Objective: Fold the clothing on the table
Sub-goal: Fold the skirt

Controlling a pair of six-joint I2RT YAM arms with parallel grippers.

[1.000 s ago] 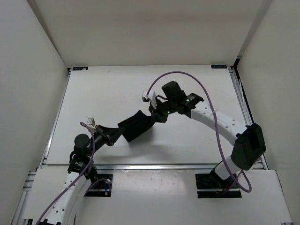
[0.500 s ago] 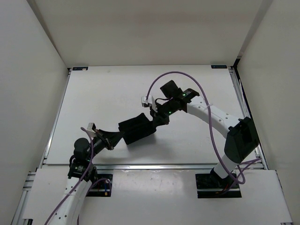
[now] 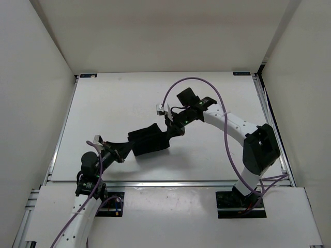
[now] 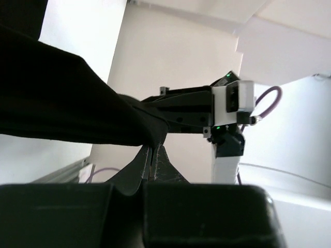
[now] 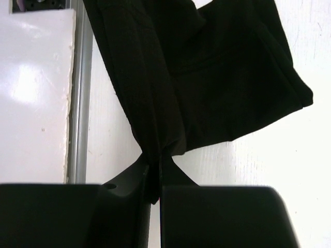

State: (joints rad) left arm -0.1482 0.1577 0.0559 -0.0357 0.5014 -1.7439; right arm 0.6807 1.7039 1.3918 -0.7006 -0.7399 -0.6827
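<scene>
While right arm is pulling its elbow inward over the last second, right pincer [image 3: 170, 132] is sinking slightly and carrying clothing [image 3: 150, 140] down with it. Gap between pincers is staying about the same, so clothing is staying strung between them, not slackening. Probably repositioning before a fold.

Both pincers are clamping shut on clothing edges, holding it strung between them, left of centre. It is seemingly hanging just off surface [image 3: 114, 103], though height is hard to judge.

Clothing is looking plain black, hanging as broad panel, drooping in soft folds.
</scene>
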